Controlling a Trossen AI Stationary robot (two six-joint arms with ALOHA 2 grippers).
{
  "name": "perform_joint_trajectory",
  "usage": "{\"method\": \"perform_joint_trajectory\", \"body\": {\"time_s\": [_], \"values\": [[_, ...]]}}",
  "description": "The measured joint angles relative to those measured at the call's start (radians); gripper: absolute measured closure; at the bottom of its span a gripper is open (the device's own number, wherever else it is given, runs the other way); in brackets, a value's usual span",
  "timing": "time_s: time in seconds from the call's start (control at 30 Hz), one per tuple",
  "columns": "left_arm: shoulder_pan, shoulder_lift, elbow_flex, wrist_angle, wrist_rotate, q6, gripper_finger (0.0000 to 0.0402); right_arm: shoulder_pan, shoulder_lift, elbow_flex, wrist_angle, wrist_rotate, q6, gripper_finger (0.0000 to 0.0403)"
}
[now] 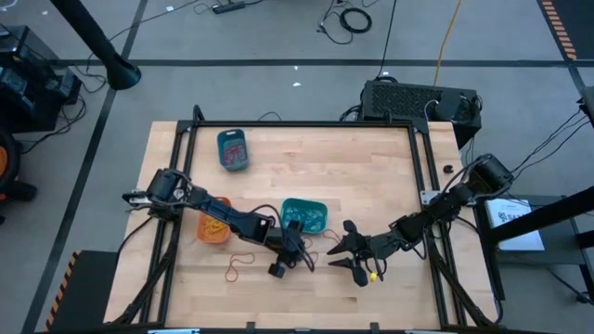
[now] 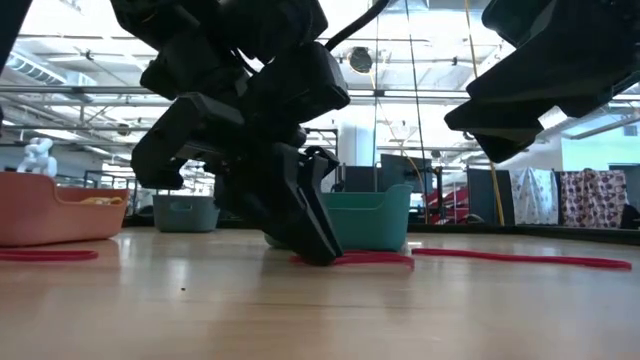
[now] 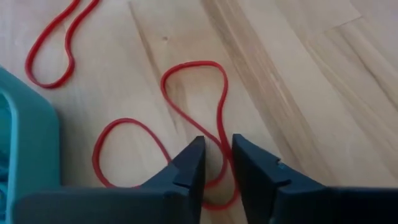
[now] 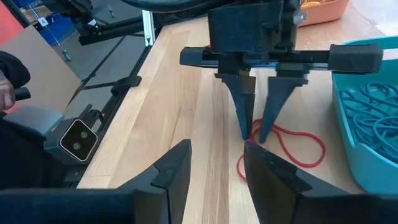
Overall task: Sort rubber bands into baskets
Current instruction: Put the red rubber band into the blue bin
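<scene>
Left pincer (image 3: 216,163) tips on the tabletop (image 1: 371,167), fingers narrowly apart astride one strand of a red rubber band (image 3: 186,118) — just in front of the teal basket (image 1: 304,215). Right pincer (image 1: 351,250) hovers beside it, fingers apart, empty. Left of the teal basket: orange basket (image 1: 213,227); beyond: blue basket (image 1: 233,149).

Table (image 3: 298,74) pale wood, planked, smooth with a soft sheen and fine grain – red rubber band (image 3: 193,93) thin, smooth, matt elastic; teal basket (image 4: 367,155) moulded plastic, slightly glossy, as is the orange basket (image 2: 55,215); left gripper (image 3: 216,168) fingers dark matt plastic, right gripper (image 4: 217,171) alike.
</scene>
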Motion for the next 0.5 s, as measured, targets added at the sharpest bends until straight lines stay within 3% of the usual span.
{"method": "perform_joint_trajectory", "body": {"time_s": [0.23,0.5], "values": [[-0.008,0.0,-0.002,0.01,0.0,0.0,0.0393,0.0,0.0,0.0,0.002,0.0,0.003,0.0261],[-0.037,-0.088,0.009,0.023,0.0,0.071,0.0398,0.0,0.0,0.0,0.002,0.0,0.003,0.0261]]}}
